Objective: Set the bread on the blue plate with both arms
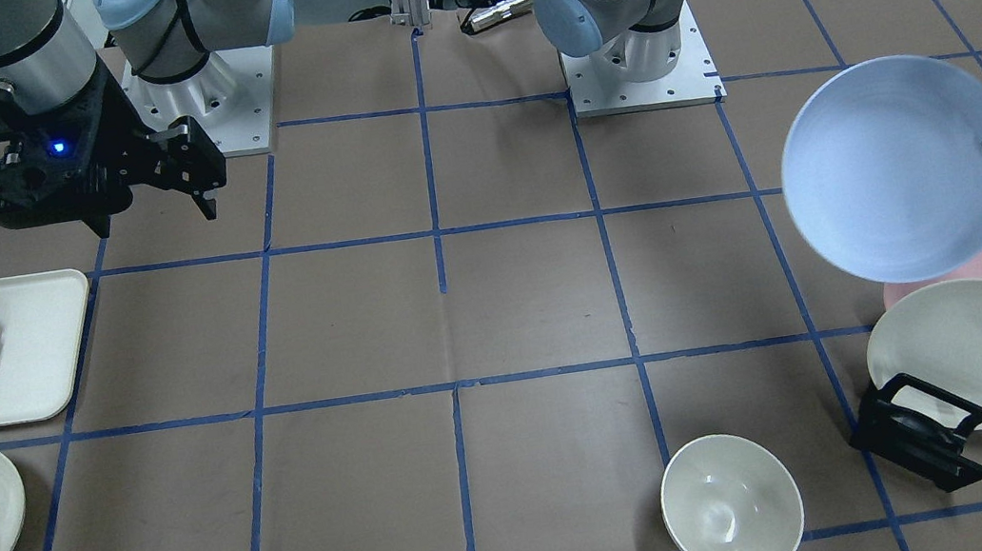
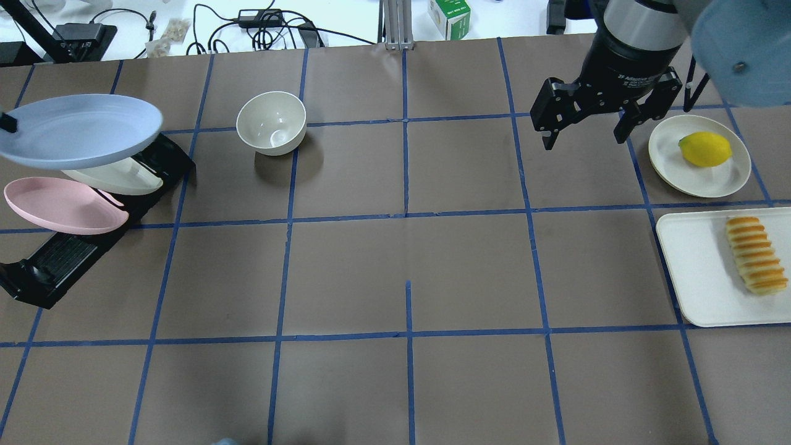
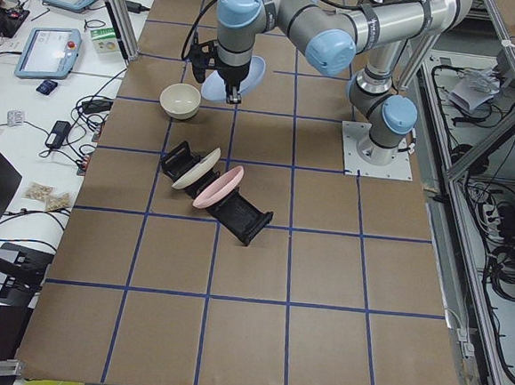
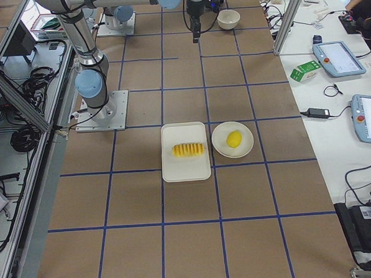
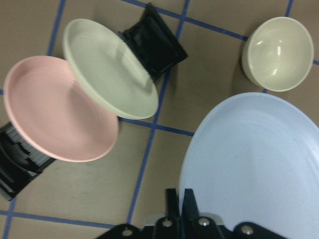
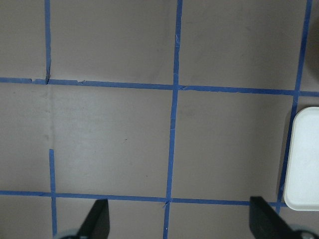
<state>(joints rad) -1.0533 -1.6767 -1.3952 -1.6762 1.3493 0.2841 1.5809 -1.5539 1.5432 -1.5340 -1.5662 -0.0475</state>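
The left gripper [image 5: 179, 211] has its two fingers pinched shut on the rim of the blue plate [image 1: 894, 166]. It holds the plate in the air over the left half of the tabletop, toward the operators' edge and above the black dish rack [image 2: 37, 272]. Two more plates lean in that rack, one pink plate [image 2: 62, 207] and one cream plate [image 2: 111, 179], so there are three plates at this spot. One cream bowl [image 2: 272, 123] stands near the operators' edge, closer to the table's middle.

The right gripper [image 2: 584, 133] hangs above bare table with its fingers spread wide and nothing between them. A corner of the white tray [image 2: 692, 266] shows at the side of its wrist view.

The single bread [image 2: 755, 254] lies on that one tray in the right half of the tabletop, about midway between the robot's edge and the operators' edge, well apart from the blue plate. Between the tray and the operators' edge sits a fourth, small white plate [image 2: 670, 167] carrying one lemon [image 2: 704, 149].
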